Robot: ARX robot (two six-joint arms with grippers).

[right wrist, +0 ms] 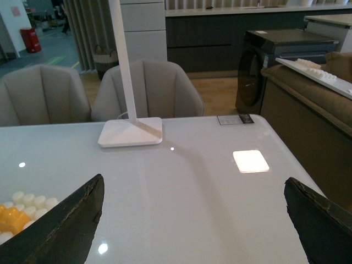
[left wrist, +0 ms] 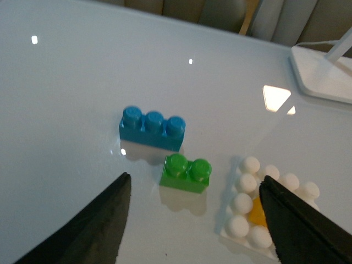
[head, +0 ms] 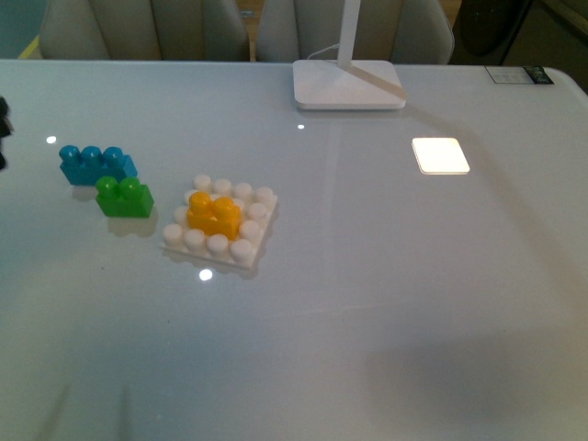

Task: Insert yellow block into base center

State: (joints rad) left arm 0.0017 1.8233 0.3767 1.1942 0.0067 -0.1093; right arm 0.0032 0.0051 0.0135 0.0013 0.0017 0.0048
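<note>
Yellow block [head: 213, 216]: sat in base [head: 260, 248] centre, half hidden behind a finger in the left wrist view.
Left gripper [left wrist: 195, 220]: jaws apart, empty.
Right gripper [right wrist: 192, 220]: jaws apart, tips in view.

I see a glossy white table [head: 386, 303] mirroring lights. The yellow block [head: 213, 216], green brick [head: 125, 197] and blue brick [head: 96, 164] look like smooth shiny plastic; the base [head: 220, 243] is white plastic, the lamp foot [head: 347, 85] matt white.

Both the left hand [left wrist: 195, 220] and right hand [right wrist: 192, 220] seem spread wide, gripping nothing.
</note>
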